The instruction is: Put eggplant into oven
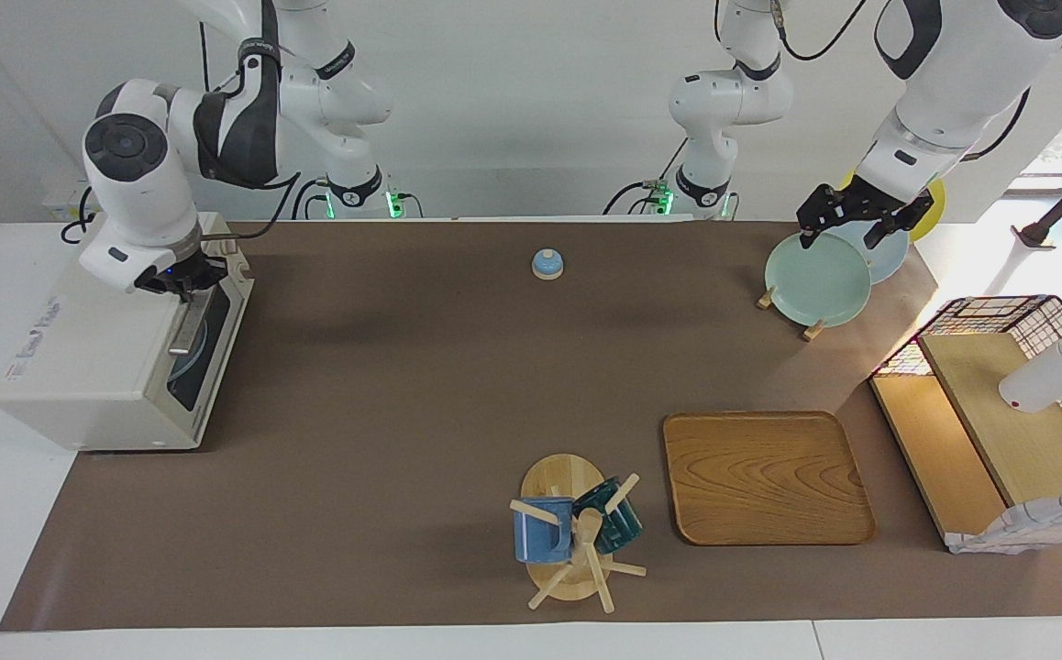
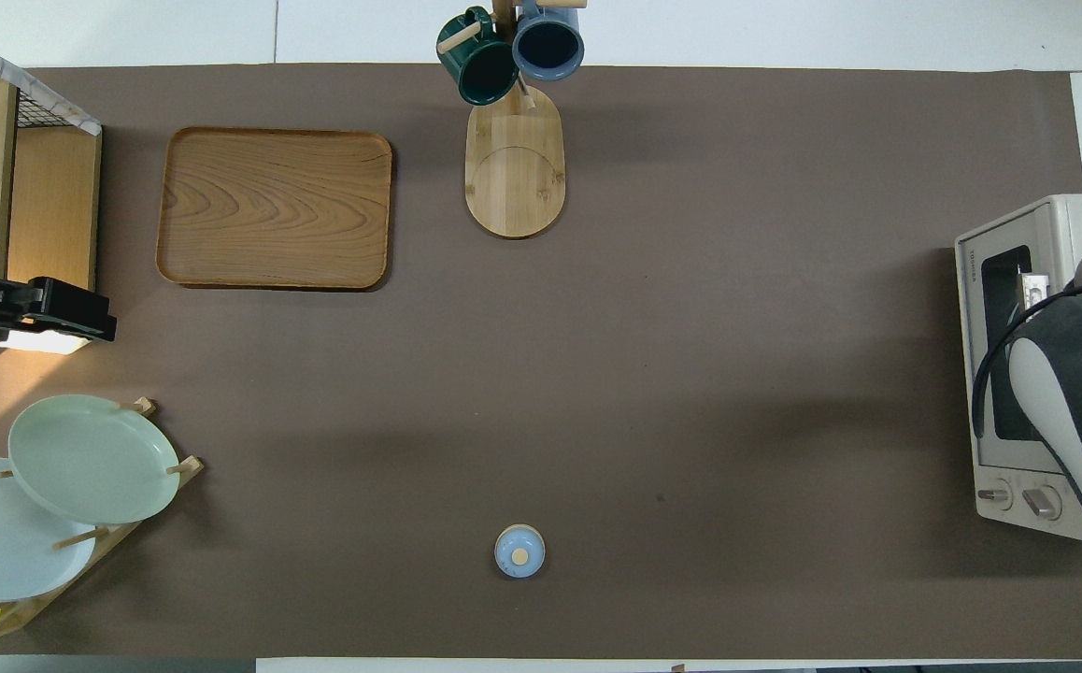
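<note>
The oven (image 1: 100,357) stood at the right arm's end of the table (image 1: 384,394). The plate rack (image 1: 824,275) and the shelf (image 1: 999,431) stood at the left arm's end, the rack nearer the robots. The tray (image 1: 767,477) lay beside the mug stand (image 1: 572,532); the small bell (image 1: 547,264) sat nearer the robots.

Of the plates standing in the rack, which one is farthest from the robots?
The pale green plate; the light blue plate and the yellow plate stand nearer to the robots.
</note>
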Motion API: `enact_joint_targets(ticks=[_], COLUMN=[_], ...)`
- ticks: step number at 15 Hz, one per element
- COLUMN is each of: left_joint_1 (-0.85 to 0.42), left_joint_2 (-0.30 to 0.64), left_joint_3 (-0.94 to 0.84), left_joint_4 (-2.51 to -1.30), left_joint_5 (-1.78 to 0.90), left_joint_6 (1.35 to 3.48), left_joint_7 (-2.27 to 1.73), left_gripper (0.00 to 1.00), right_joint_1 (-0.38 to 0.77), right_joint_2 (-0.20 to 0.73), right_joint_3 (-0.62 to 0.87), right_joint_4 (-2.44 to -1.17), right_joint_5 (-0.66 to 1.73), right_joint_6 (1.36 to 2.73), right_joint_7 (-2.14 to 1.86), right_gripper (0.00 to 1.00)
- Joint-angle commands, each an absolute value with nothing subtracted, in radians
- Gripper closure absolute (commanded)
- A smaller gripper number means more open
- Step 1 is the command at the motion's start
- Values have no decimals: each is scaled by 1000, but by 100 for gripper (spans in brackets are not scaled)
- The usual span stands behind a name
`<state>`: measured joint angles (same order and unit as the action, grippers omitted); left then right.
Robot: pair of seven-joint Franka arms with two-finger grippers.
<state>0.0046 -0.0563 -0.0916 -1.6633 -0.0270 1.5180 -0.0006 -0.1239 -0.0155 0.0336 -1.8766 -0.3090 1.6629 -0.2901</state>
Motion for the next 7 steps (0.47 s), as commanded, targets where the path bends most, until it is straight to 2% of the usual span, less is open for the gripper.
enact_joint_targets(ticks=[1,3,5,6,7], left_joint_1=[17,17,17,17,17], left_joint_2=[-64,-64,-64,-64,-64], left_joint_3=[-101,-101,-101,-101,-101], left_joint_4=[-1664,-1664,-1664,-1664,-1664], left_joint_5=[-18,-18,-18,-18,-18], left_joint_6=[1509,1509,1509,1509,1509], left_joint_7=[6,6,6,6,6], left_gripper=[0,0,0,0,0], right_joint_1=[-130,-129,-120,-109,-107], right_joint_2=[-28,-44,-69,-72,-74], right_joint_3=[44,46,55,64,64], right_joint_4=[-1732,-1681,-1675,-1672,-1666], right_joint_5=[-160,-80,-71,-71,-63], right_joint_6=[1502,1436,1421,1410,1408], right_joint_7=[-311,-290,-238,-224,-216], right_gripper=[88,78,73,58,1])
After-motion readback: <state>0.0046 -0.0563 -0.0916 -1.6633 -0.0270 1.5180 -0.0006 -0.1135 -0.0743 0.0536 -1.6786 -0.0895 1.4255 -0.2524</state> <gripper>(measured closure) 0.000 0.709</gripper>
